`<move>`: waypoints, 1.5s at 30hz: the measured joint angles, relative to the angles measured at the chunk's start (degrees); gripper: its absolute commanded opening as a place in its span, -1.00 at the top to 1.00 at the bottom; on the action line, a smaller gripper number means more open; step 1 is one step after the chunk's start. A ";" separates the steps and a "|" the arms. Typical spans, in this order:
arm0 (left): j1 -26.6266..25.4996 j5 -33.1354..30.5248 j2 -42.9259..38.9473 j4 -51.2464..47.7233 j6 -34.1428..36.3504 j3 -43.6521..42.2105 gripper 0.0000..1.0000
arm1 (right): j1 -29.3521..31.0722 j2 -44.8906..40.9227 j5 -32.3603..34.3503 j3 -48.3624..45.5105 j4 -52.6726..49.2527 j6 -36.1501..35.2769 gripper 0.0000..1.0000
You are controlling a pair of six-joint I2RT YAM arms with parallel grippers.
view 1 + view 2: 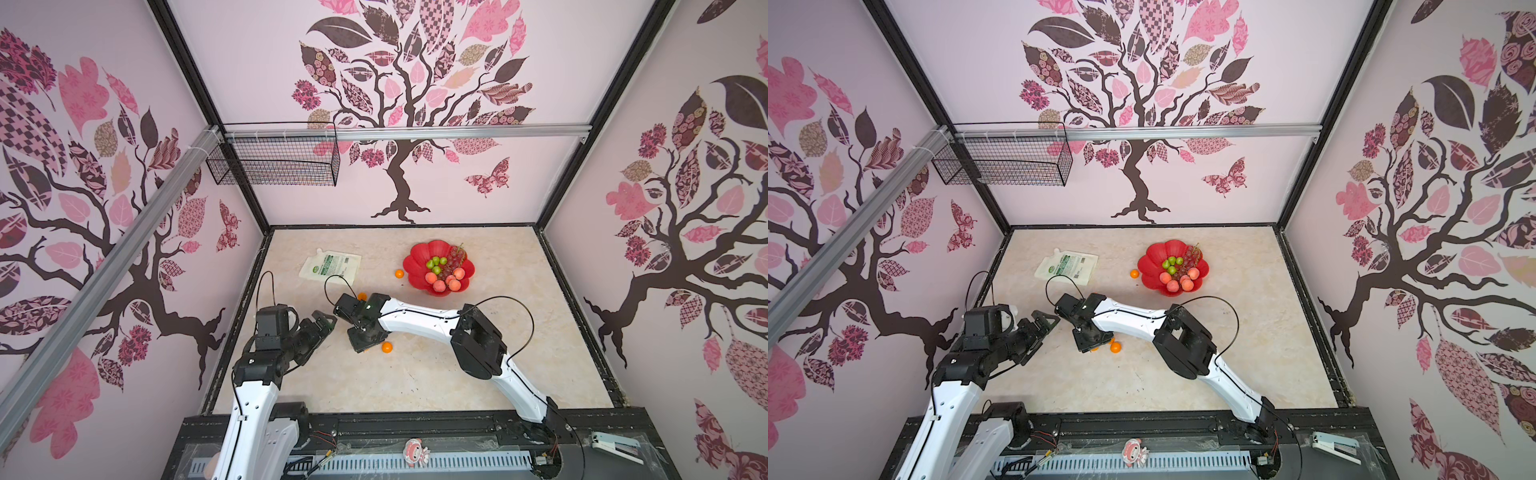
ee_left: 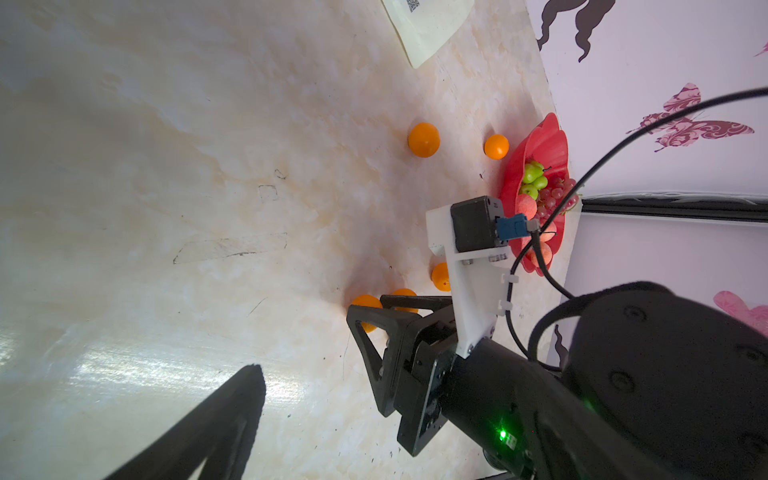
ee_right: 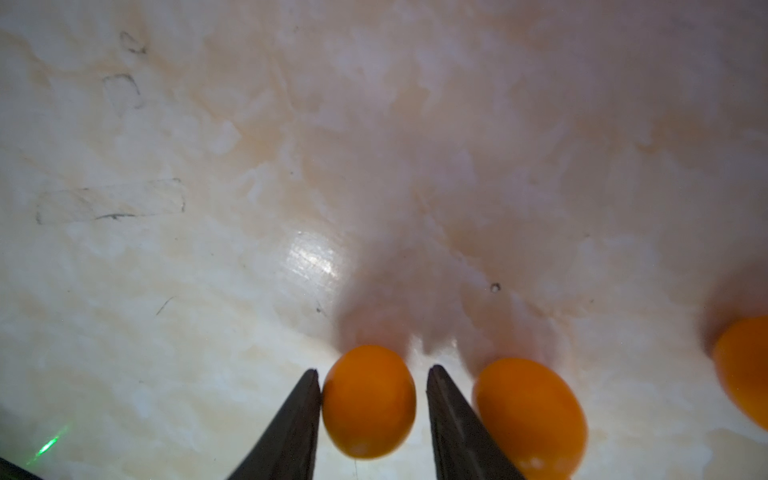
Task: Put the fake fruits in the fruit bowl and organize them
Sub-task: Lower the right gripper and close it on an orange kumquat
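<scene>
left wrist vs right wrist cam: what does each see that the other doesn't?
Only left wrist: the fruit bowl holding pears, grapes and peaches, the white pouch corner, two farther oranges on the table, and the right gripper seen from outside.
Only right wrist: a close-up of the fingers flanking one orange, one touching it and a sliver of gap at the other.
Both: that orange, two neighbouring oranges, the marble table.

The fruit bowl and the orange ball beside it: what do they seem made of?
The fruit bowl looks like moulded plastic, glossy: light glints on its scalloped rim. The orange ball is probably plastic, smooth, evenly coloured, with a small highlight.
</scene>
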 measured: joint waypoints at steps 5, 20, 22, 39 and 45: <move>0.00 0.02 0.00 0.02 0.00 0.00 -0.97 | 0.00 0.44 0.02 1.01 -0.96 0.02 0.09; 0.04 0.28 0.17 0.07 0.07 -0.04 -0.97 | 0.00 3.89 0.33 5.35 -4.04 0.00 0.09; 0.04 0.33 0.37 0.09 0.09 -0.04 -0.96 | 0.00 4.17 0.44 5.92 -4.48 -0.02 0.09; 0.04 0.42 0.59 0.07 0.24 -0.04 -0.97 | 0.00 4.33 0.63 6.51 -5.92 -0.02 0.27; 0.04 -0.09 0.57 -0.33 1.36 0.07 -0.96 | 0.00 4.33 0.59 6.56 -5.90 0.00 0.30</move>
